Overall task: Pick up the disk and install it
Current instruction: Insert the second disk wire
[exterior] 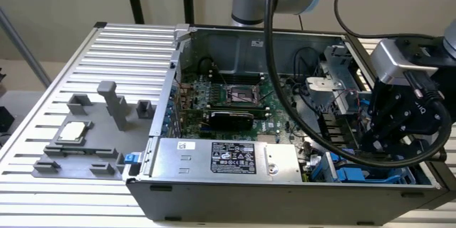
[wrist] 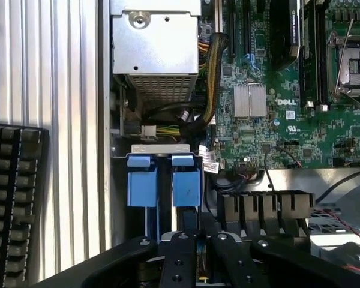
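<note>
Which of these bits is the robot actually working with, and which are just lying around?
In the job:
gripper, poised over the blue disk carriers
open computer case they are slotted into

Lying about:
CPU chip on the grey tray
keyboard
power supply box

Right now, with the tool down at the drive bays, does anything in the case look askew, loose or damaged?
Nothing stands out. The tool sits low over the blue drive carriers, which stand side by side and parallel in their bay. The motherboard shows no loose parts, and the CPU chip lies flat on the grey fixture outside the case.
</note>
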Motion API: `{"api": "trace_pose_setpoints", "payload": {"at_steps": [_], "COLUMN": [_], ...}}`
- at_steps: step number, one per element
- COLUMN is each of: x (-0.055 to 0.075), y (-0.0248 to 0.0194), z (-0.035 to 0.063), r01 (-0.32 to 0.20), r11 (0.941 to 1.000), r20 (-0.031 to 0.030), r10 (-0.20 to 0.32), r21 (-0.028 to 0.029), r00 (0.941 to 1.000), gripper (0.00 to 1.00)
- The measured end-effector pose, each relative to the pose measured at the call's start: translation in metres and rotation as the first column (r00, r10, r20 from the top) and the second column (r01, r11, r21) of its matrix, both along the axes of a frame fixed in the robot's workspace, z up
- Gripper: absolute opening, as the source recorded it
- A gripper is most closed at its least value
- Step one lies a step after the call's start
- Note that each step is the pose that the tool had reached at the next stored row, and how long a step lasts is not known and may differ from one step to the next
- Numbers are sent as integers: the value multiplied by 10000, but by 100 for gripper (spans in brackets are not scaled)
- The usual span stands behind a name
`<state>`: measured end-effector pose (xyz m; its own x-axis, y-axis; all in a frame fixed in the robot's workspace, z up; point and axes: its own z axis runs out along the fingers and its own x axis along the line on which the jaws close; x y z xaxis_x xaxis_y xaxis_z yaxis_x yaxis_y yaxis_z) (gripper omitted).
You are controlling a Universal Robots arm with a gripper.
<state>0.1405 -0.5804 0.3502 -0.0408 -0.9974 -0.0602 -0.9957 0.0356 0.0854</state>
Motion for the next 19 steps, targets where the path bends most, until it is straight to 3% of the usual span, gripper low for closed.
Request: {"api": "trace_pose_setpoints", "payload": {"at_steps": [19], "x": [43], "y": [-12], "z": [-110], "r01": [-2], "r11": [9999], "r20": [1], "r10": [2], "r21": [112], "r00": [10000], "gripper": [0]}}
